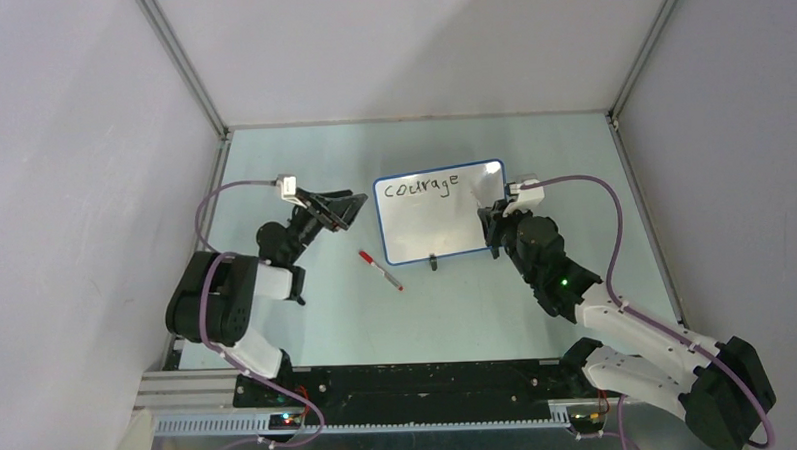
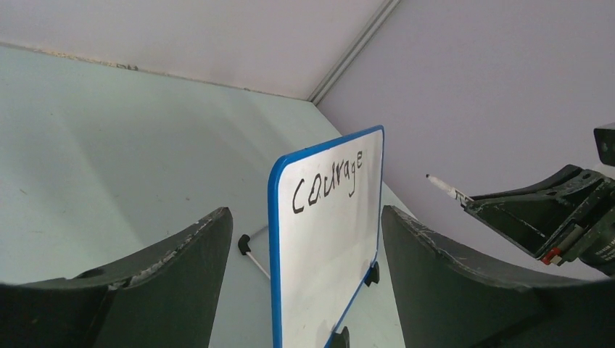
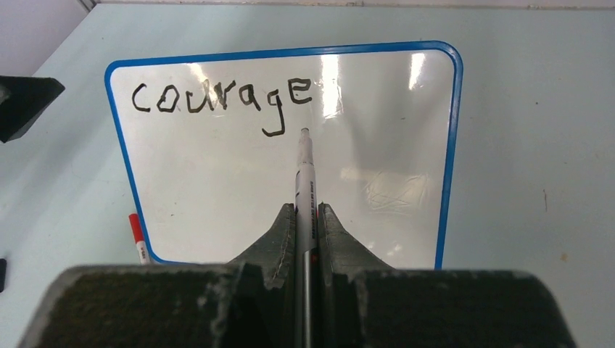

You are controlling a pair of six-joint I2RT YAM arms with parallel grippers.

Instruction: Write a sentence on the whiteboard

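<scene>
We see the whiteboard (image 1: 440, 212) standing on its small black feet (image 2: 372, 274) near the middle of the tabletop (image 1: 302, 158), its written face turned toward the arms. Of the sentence (image 3: 221, 98) only the word "courage" is there, along the board's top edge, starting at its upper left corner.

Our right hand (image 3: 306, 214) is at the board's right side, closed tight on a white-barrelled marker (image 3: 305, 167). The marker's tip points at the board just below the last letters of the word. From the left wrist the tip looks clear of the surface.

Our left hand (image 1: 342, 209) hovers just left of the board with its fingers spread wide and nothing between them.

A second marker with a red cap (image 1: 380, 270) lies flat on the tabletop by the board's lower left corner, apart from both hands.
</scene>
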